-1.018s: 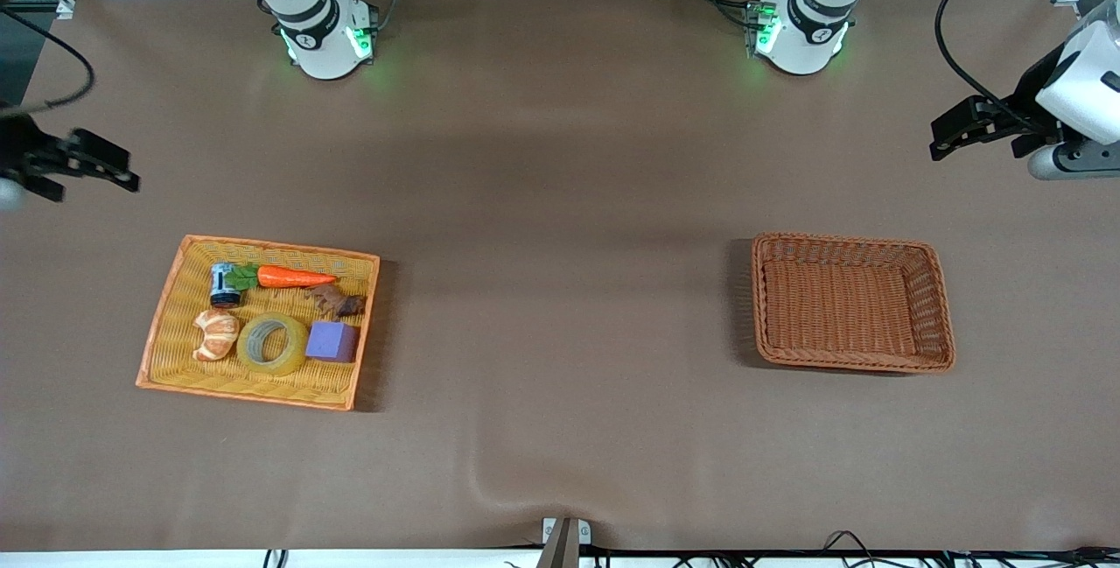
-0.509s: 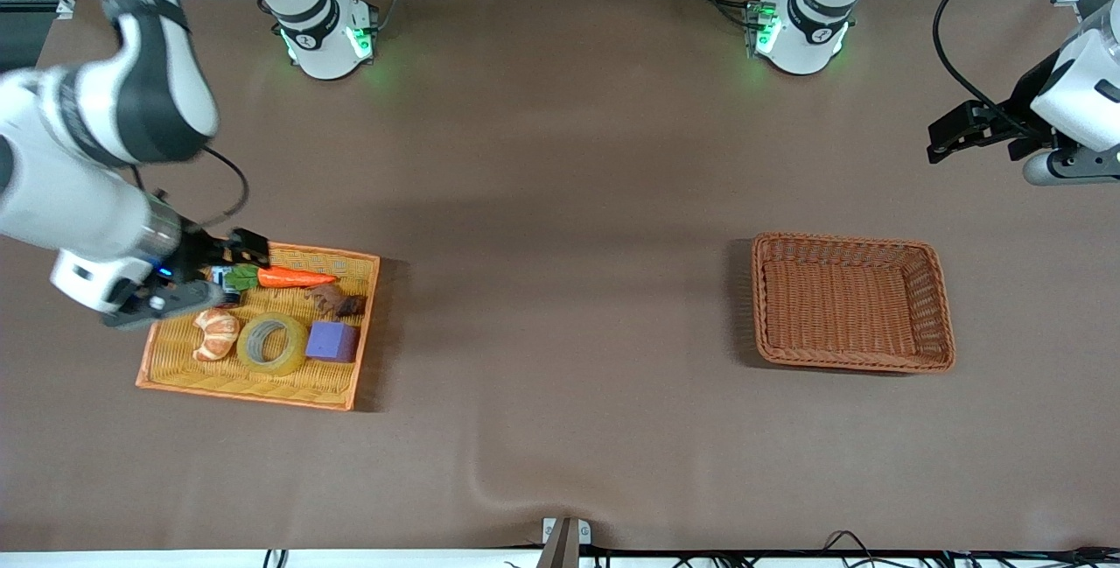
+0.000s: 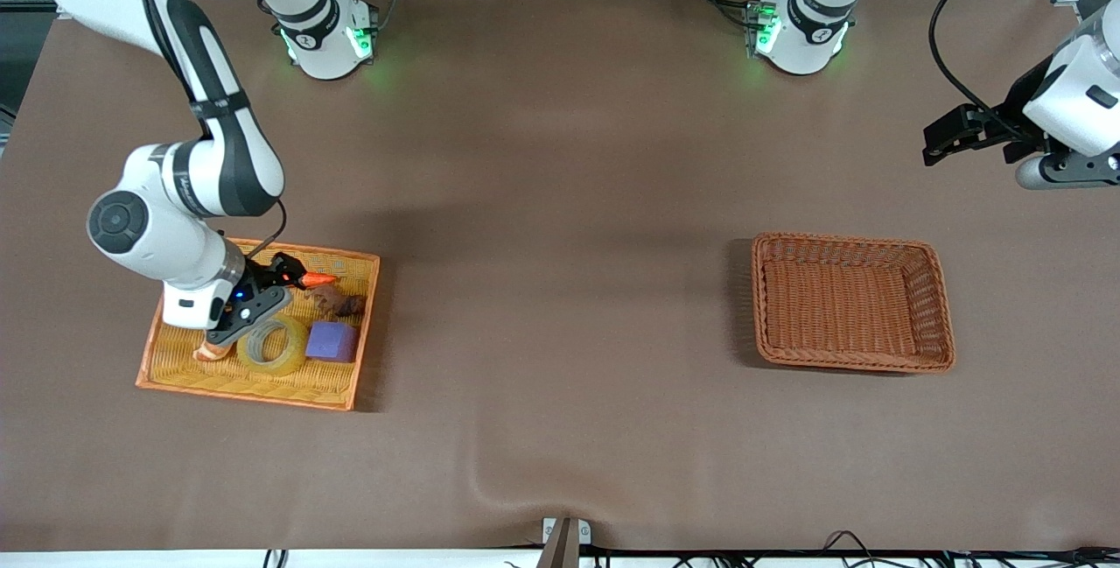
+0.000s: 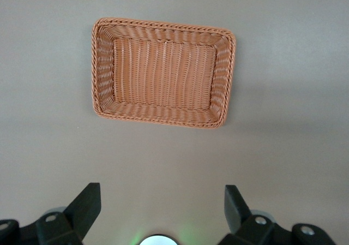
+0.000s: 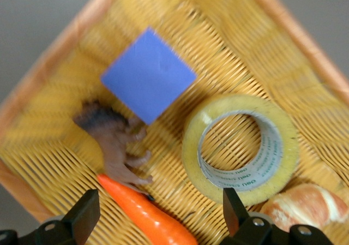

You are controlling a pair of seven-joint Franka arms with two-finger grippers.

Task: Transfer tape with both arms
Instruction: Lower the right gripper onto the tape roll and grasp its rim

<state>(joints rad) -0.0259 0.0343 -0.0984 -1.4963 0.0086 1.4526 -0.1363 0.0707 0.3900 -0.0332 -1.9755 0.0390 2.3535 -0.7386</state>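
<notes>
The right arm (image 3: 188, 192) is reaching down, its right gripper (image 3: 278, 284) hanging with fingers spread. The left arm (image 3: 1072, 100) is waiting aloft, its left gripper (image 3: 941, 137) spread wide.

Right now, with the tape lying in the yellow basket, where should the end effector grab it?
Come straight down on the tape roll, which lies flat: one finger in the open core, one outside the wall facing the bare wicker of the yellow basket, away from the purple cube and croissant.
</notes>
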